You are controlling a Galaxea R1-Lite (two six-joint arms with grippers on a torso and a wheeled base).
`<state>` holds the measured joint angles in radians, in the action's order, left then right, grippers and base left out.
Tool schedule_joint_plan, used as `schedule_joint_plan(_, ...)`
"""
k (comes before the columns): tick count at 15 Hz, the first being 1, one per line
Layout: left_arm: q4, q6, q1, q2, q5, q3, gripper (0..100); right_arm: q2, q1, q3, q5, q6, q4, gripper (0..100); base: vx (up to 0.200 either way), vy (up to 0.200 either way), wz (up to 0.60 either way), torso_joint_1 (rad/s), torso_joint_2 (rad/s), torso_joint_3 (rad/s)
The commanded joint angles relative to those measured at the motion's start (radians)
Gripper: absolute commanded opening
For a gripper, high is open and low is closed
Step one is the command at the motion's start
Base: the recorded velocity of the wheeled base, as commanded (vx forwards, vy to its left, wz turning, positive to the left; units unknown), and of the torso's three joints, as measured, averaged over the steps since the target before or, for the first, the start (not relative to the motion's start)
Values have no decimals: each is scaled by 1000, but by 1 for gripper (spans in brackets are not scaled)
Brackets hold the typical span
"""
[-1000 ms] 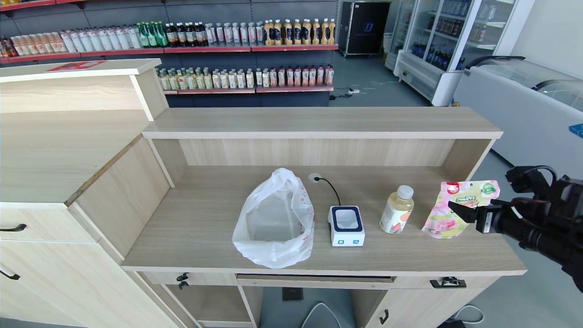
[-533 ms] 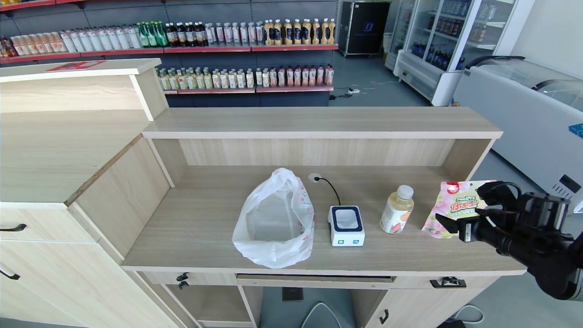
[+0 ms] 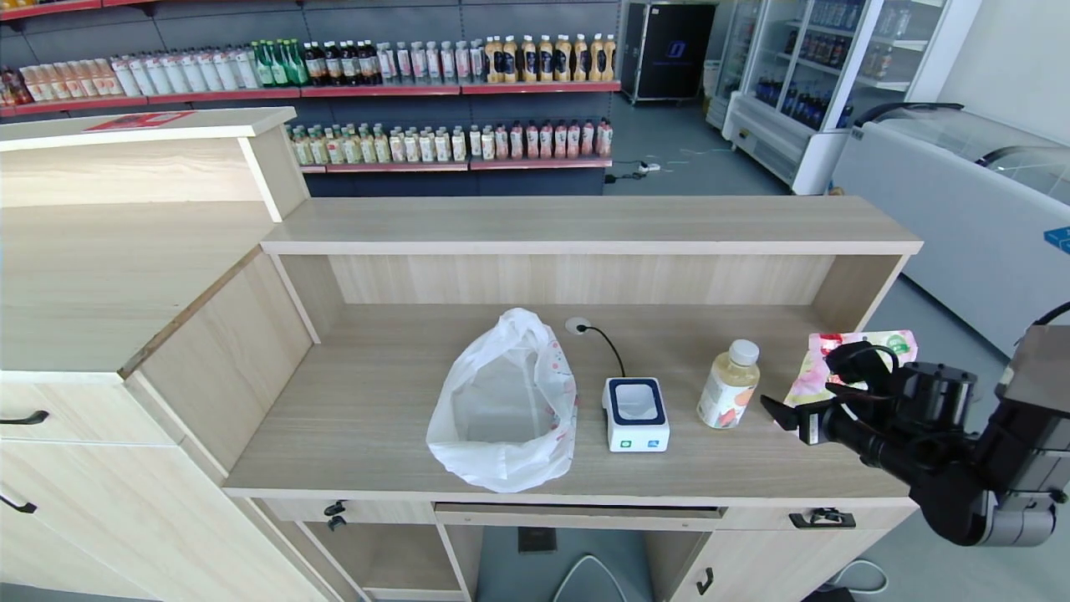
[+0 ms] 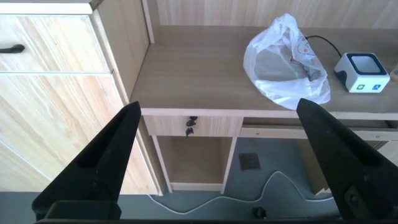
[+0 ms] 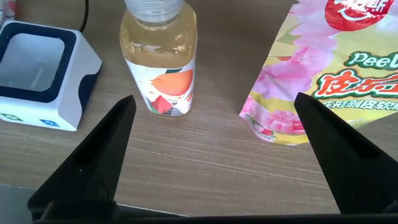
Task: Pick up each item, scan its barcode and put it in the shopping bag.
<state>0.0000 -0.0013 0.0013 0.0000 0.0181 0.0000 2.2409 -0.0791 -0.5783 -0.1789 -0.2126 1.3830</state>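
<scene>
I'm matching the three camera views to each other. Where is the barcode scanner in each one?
Head view: barcode scanner between shopping bag and bottle.
Left wrist view: barcode scanner beyond the shopping bag.
Right wrist view: barcode scanner beside the bottle.
Shared landmark: the wooden counter it sits on.

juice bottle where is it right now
In the head view the juice bottle stands upright on the right half of the counter, between the scanner and the snack pouch, apart from both.
</scene>
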Motion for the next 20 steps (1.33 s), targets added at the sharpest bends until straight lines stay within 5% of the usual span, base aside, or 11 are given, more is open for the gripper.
schedule_joint_plan(1,0,0,0,2,0,0,100,52,6,-35,4,-5,5,100,0,0,0,0,0,0)
schedule_joint_plan(20,0,0,0,0,0,0,100,276,128,-348,19,1,-2,100,0,0,0,0,0,0)
